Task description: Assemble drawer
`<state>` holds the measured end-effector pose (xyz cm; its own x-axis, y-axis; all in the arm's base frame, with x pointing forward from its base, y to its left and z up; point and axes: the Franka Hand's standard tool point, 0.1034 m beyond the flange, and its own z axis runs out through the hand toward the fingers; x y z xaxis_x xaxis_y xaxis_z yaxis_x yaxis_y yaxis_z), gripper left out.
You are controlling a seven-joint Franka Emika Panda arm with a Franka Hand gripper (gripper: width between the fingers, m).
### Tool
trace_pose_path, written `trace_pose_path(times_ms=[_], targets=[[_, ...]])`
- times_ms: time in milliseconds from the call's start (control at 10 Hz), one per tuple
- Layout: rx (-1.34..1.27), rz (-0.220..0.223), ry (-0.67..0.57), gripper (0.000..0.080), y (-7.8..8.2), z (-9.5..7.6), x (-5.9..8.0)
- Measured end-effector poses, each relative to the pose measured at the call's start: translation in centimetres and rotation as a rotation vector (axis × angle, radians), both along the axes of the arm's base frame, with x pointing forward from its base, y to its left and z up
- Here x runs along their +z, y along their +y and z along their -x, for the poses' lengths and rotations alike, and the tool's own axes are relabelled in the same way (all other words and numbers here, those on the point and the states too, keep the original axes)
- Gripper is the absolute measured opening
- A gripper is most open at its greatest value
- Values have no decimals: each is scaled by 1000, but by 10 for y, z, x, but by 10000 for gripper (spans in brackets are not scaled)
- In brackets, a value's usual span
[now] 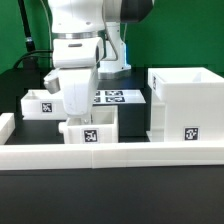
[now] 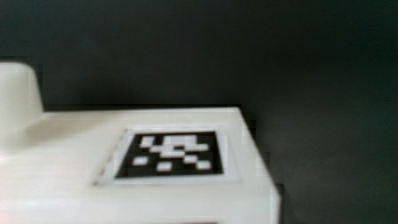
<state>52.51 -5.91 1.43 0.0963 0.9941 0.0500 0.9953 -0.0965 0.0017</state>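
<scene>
Drawer housing [image 1: 185, 100] stands open-topped; nearest tray [image 1: 95, 125] sits near it, toward the exterior view's left, directly under the gripper [image 1: 76, 116]. Jaw state: cannot tell. Judged light, stiff, slippery plastic; grasp tray across a thin wall.

The white, round-jointed robot arm [image 1: 80, 25] hung down from above near the exterior view's left. Its last link stood vertical, with a silver band ringing the wrist. Below it, the white two-finger gripper [image 1: 77, 108] pointed straight down, held low. Neither view showed its fingers clearly, so whether the jaws were apart or together could not be told.
</scene>
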Motion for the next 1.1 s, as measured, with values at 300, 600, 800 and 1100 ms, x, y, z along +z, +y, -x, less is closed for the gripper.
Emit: trace_pose_path(times_ms=[300,600,800,1100], targets=[[-3,1,-4,42,-2,0,-1],[-27,-5,-14,42,13,-9,3],[-49,2,-13,42,12,-10,3],[-76,27,-7,42,24,-9,2]])
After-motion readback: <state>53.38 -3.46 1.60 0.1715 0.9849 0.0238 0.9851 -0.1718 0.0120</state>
